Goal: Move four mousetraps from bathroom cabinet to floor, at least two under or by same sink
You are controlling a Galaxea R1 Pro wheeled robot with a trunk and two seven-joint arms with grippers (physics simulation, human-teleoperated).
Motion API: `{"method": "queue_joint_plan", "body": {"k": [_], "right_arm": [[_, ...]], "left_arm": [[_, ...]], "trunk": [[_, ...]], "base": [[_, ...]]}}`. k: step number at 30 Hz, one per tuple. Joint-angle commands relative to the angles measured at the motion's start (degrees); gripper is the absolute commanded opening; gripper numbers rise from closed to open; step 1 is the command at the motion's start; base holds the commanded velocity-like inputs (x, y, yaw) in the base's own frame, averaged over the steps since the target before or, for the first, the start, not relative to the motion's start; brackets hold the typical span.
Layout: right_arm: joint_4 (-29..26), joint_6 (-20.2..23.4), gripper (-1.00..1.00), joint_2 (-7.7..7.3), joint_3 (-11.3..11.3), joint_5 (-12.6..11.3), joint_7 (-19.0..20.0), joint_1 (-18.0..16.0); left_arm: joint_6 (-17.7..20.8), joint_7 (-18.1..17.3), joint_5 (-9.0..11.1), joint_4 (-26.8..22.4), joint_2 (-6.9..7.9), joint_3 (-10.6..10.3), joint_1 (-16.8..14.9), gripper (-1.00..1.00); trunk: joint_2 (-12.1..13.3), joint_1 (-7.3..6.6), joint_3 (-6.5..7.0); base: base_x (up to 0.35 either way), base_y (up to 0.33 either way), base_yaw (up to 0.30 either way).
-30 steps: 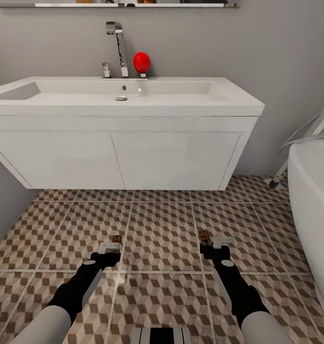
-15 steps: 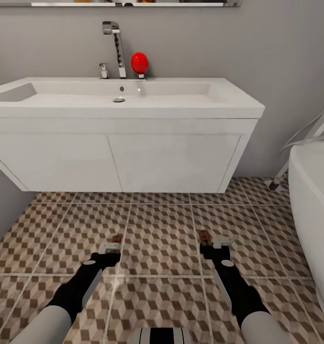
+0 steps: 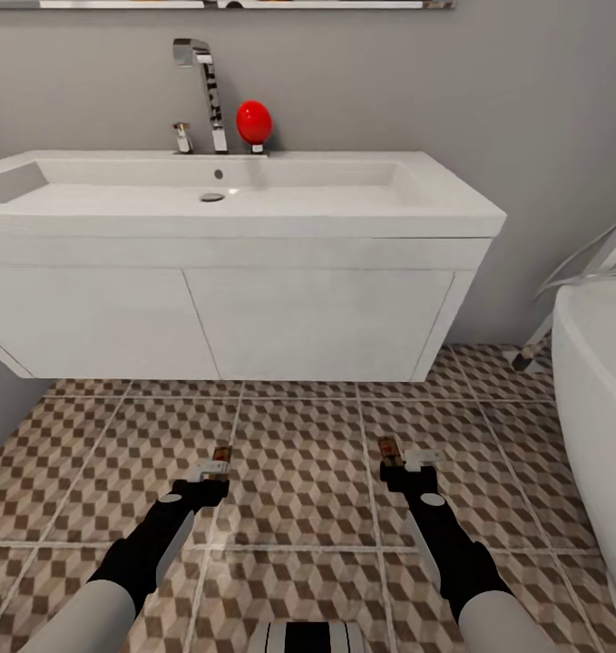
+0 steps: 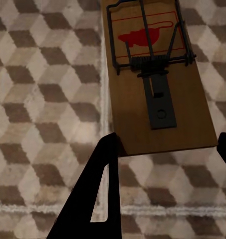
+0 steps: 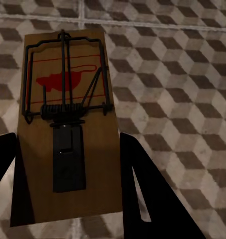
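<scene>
Head view: the sink [image 3: 253,195] with its chrome tap [image 3: 199,86] and a red ball [image 3: 253,121] now sits slightly lower and further left in the picture than a second ago, and less of the bathroom floor [image 3: 298,435] shows beneath the white drawer unit [image 3: 226,313]; the whole picture has shifted together, so the camera has moved, not the fixtures. Both arms keep the same pose, the left pincer [image 3: 215,472] and right pincer [image 3: 400,464] each carrying a mousetrap out in front above the tiles, near the sink; the bathtub [image 3: 598,399] stands at the right. Left wrist view: the left mousetrap [image 4: 155,79] lies flat between the dark fingers [image 4: 95,199], gripped by its near end over the cube-pattern tiles. Right wrist view: the right mousetrap [image 5: 65,129] is likewise clamped between the fingers [image 5: 142,189]. Judged from this, the approach to the sink is nearly complete and lowering both traps to the floor comes next.
</scene>
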Motion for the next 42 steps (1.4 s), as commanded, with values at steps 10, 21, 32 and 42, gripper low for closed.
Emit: {"method": "queue_joint_plan", "body": {"k": [10, 21, 32, 42], "right_arm": [[-0.1, 0.4, -1.00, 0.05, -0.1, 0.5, -0.2, 0.0], [-0.1, 0.4, -1.00, 0.05, -0.1, 0.5, -0.2, 0.0], [-0.1, 0.4, -1.00, 0.05, -0.1, 0.5, -0.3, 0.0], [-0.1, 0.4, -1.00, 0.05, -0.1, 0.5, -0.3, 0.0]], "left_arm": [[0.3, 0.5, 0.5, -0.1, 0.05, -0.4, 0.0, -1.00], [0.3, 0.5, 0.5, 0.0, 0.08, -0.4, 0.0, -1.00], [0.2, 0.5, 0.5, 0.3, 0.09, -0.4, 0.0, -1.00], [0.2, 0.5, 0.4, 0.3, 0.04, -0.4, 0.0, -1.00]], "trunk": [[0.0, 0.01, -0.04], [0.0, 0.01, -0.04], [0.0, 0.01, -0.04], [0.0, 0.01, -0.04]], "base": [[0.167, -0.002, 0.000], [0.176, 0.000, 0.000], [0.150, 0.000, 0.000], [0.006, 0.000, 0.000]]}}
